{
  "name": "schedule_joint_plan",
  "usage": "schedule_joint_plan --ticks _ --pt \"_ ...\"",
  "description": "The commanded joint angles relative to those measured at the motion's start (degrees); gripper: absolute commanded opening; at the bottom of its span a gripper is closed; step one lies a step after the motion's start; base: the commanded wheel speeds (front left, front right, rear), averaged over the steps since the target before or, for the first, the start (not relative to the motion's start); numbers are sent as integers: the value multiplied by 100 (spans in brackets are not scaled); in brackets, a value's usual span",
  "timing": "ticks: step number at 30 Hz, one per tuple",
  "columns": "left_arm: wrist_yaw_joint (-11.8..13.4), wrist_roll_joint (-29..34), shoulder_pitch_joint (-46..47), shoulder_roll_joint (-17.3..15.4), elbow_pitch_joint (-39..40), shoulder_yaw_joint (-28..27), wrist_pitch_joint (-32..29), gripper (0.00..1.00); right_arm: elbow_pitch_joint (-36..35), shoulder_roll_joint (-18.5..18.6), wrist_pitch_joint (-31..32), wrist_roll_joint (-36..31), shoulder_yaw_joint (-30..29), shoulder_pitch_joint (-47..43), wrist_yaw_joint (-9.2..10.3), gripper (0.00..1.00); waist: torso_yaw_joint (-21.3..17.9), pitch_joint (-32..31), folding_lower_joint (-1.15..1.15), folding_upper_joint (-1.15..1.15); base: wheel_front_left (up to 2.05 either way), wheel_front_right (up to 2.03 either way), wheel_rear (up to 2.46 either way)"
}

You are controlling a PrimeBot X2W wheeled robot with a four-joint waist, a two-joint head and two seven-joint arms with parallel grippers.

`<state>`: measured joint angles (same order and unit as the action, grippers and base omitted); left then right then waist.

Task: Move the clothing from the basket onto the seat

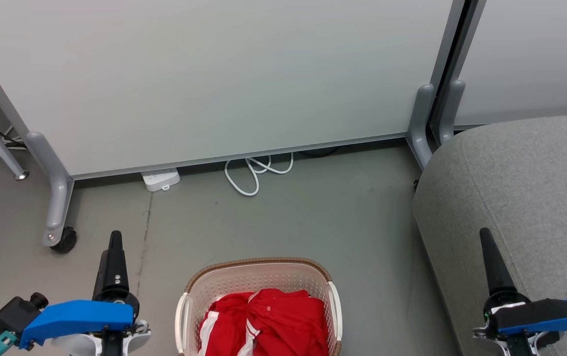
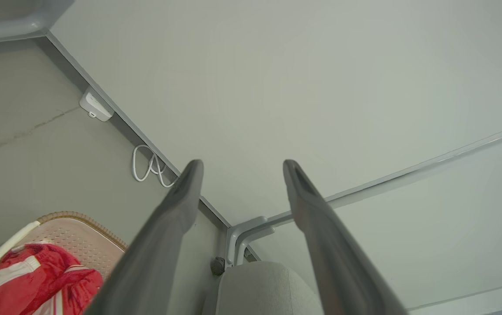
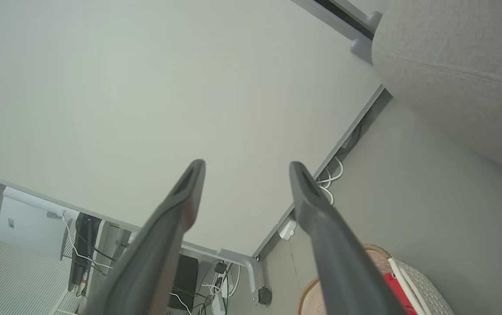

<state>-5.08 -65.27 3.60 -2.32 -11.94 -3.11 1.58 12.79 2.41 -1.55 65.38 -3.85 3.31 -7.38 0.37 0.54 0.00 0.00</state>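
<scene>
Red white-striped fabric clothing [image 1: 273, 321] lies in the cream perforated plastic basket [image 1: 258, 278], between both arms' empty, wide-apart jaws, the left arm's apparently nearer.

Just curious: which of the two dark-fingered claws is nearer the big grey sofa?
The right gripper: it overlaps the grey upholstered seat, while the left gripper sits to the left of the cream perforated basket, over floor.

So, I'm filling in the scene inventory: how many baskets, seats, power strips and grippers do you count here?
basket: 1
seat: 1
power strip: 1
grippers: 2, the left gripper and the right gripper, both open
Total: 5
</scene>
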Motion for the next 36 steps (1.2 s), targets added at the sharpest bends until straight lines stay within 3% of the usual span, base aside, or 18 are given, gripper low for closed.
schedule_joint_plan --ticks 1,17,36 --pt "38 266 140 -48 143 48 67 100 -125 34 -70 -280 34 66 -6 100 4 0 0 0 0 0 0" --pt "187 2104 90 -54 210 475 380 100 -51 76 -384 -1845 242 7 -9 100 32 7 0 0 0 0 0" --pt "262 3438 49 -60 145 719 679 100 34 73 -684 -3102 391 -48 -11 100 54 8 0 0 0 0 0"
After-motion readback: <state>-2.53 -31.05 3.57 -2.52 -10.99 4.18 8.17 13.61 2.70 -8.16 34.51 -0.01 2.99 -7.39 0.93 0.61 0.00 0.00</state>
